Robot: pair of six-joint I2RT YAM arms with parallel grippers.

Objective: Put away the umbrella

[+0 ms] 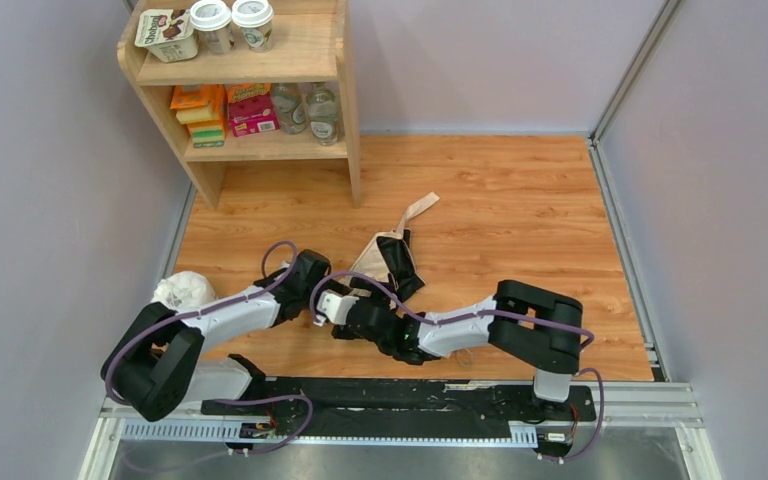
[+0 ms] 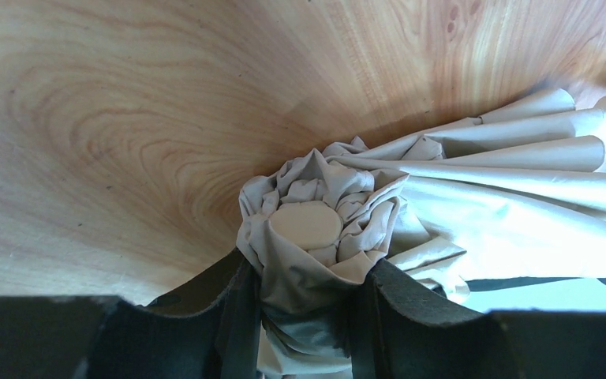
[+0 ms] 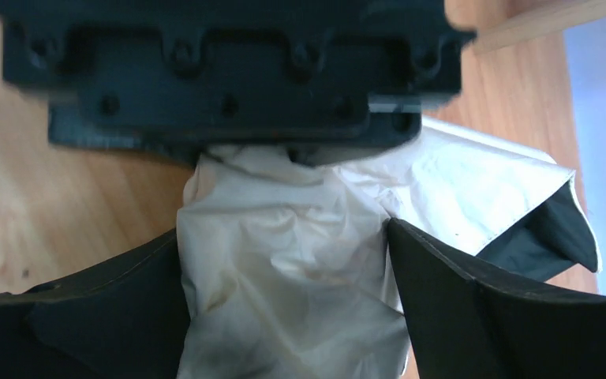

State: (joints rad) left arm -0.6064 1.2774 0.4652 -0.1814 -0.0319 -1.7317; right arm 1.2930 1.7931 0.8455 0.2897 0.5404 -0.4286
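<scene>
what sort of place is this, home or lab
Likely a staged robot test cell, not a home: lilac wall panels box in a wood-grain tabletop, a small light wooden shelf unit holds packaged goods, and a black mounting rail carries the left arm and right arm.

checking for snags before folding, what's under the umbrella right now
Only the wooden table shows beneath the umbrella. The left gripper clamps its capped tip, the right gripper is closing on its bunched fabric. The folds hide whatever lies directly under them.
</scene>
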